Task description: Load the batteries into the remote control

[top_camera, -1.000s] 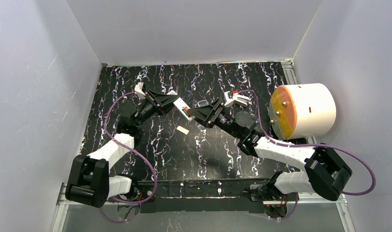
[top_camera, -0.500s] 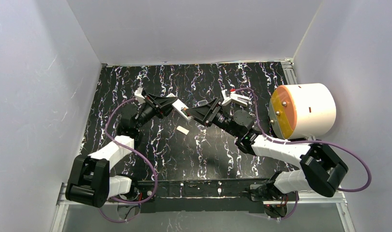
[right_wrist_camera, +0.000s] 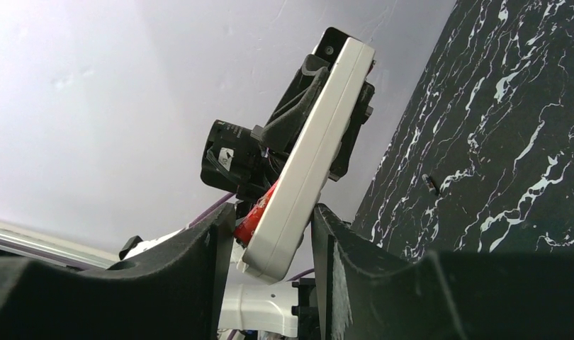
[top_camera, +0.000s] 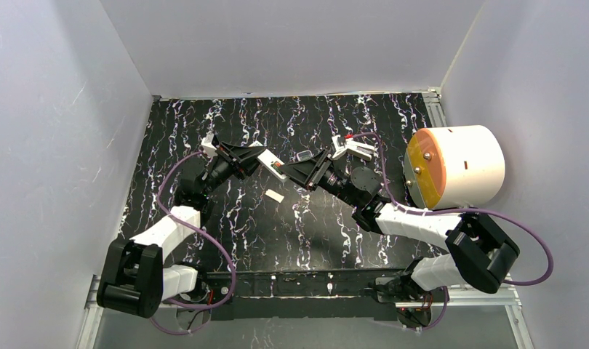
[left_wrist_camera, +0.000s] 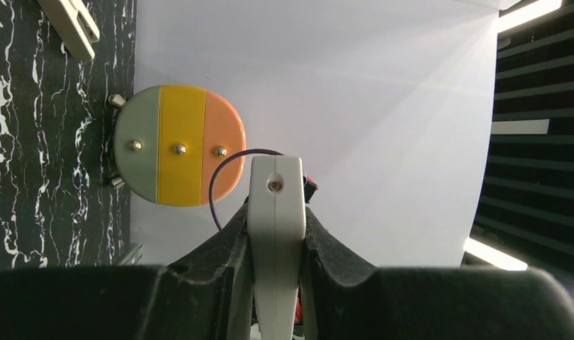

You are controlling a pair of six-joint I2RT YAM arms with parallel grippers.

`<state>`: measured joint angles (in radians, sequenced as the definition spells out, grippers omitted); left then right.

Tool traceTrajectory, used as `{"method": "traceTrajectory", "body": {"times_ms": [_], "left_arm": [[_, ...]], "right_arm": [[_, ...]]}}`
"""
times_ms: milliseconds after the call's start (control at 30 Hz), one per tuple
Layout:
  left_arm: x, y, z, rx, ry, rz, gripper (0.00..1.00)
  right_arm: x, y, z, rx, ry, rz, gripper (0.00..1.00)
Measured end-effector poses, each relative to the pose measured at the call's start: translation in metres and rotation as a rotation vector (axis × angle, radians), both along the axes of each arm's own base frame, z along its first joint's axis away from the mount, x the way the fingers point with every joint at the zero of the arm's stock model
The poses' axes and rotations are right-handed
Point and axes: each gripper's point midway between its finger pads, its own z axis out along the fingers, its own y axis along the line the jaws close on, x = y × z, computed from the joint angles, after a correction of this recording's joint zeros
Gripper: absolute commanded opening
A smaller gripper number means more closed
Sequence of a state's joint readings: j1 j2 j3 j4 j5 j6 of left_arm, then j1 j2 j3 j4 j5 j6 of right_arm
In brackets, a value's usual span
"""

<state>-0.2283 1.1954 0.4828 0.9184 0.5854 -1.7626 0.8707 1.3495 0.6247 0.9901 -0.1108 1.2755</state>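
A robotics lab test cell. Plain white panels [top_camera: 59,109] rise beyond and beside the left gripper [top_camera: 259,157] and right gripper [top_camera: 288,172], a black marbled tabletop [top_camera: 313,233] lies below them, aluminium rails [top_camera: 86,323] behind

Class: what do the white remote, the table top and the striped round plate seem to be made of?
The remote: likely moulded plastic, matt white, with rounded edges. The table top: marble look, black with white veins, possibly a printed sheet; barely shines. The striped plate: glossy plastic, perhaps acrylic; its studs glint like metal.
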Motion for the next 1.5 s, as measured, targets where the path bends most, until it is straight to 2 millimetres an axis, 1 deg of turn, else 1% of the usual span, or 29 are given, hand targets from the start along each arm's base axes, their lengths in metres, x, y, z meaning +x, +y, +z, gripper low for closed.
{"method": "traceTrajectory", "body": {"times_ms": [133, 300, 533, 633, 667, 733, 767, 800, 900, 933, 1033, 1100, 1267, 1400, 1500], "left_arm": [[-0.001, 0.000, -0.001, 0.013, -0.006, 0.002, 0.00], [-0.003, 0.001, -0.001, 0.035, -0.022, 0.006, 0.00], [-0.003, 0.003, -0.001, 0.056, -0.043, 0.016, 0.00], [-0.003, 0.003, 0.000, 0.068, -0.061, 0.020, 0.00], [-0.003, 0.004, 0.001, 0.072, -0.070, 0.022, 0.00], [-0.004, 0.004, 0.001, 0.087, -0.089, 0.025, 0.00], [-0.004, 0.004, 0.002, 0.095, -0.099, 0.026, 0.00], [-0.004, 0.005, 0.003, 0.103, -0.113, 0.028, 0.00], [-0.006, 0.004, 0.008, 0.135, -0.163, 0.026, 0.00], [-0.007, 0.004, 0.010, 0.145, -0.181, 0.022, 0.00], [-0.012, 0.000, 0.020, 0.181, -0.254, -0.002, 0.00], [-0.015, -0.002, 0.026, 0.211, -0.304, -0.022, 0.00], [-0.022, -0.008, 0.036, 0.266, -0.401, -0.081, 0.00], [-0.027, -0.010, 0.039, 0.290, -0.437, -0.118, 0.00], [-0.028, -0.011, 0.038, 0.298, -0.445, -0.136, 0.00]], "right_arm": [[0.000, 0.000, -0.004, -0.013, 0.010, 0.000, 0.49], [0.001, 0.001, -0.008, -0.027, 0.023, 0.001, 0.42], [0.002, 0.004, -0.013, -0.057, 0.048, 0.004, 0.40], [0.002, 0.004, -0.014, -0.063, 0.056, 0.006, 0.33], [0.002, 0.005, -0.015, -0.067, 0.062, 0.007, 0.28], [0.002, 0.005, -0.017, -0.072, 0.071, 0.009, 0.27], [0.002, 0.005, -0.017, -0.074, 0.071, 0.010, 0.30], [0.002, 0.005, -0.018, -0.077, 0.073, 0.010, 0.38], [0.002, 0.005, -0.018, -0.078, 0.072, 0.009, 0.65], [0.003, 0.005, -0.018, -0.078, 0.070, 0.009, 0.70], [0.002, 0.005, -0.017, -0.084, 0.056, 0.008, 0.73], [0.000, 0.003, -0.015, -0.095, 0.036, 0.011, 0.71], [-0.009, -0.001, -0.005, -0.105, -0.038, 0.038, 0.59], [-0.016, -0.004, 0.001, -0.111, -0.093, 0.067, 0.51], [-0.018, -0.007, 0.000, -0.127, -0.121, 0.081, 0.47]]}}
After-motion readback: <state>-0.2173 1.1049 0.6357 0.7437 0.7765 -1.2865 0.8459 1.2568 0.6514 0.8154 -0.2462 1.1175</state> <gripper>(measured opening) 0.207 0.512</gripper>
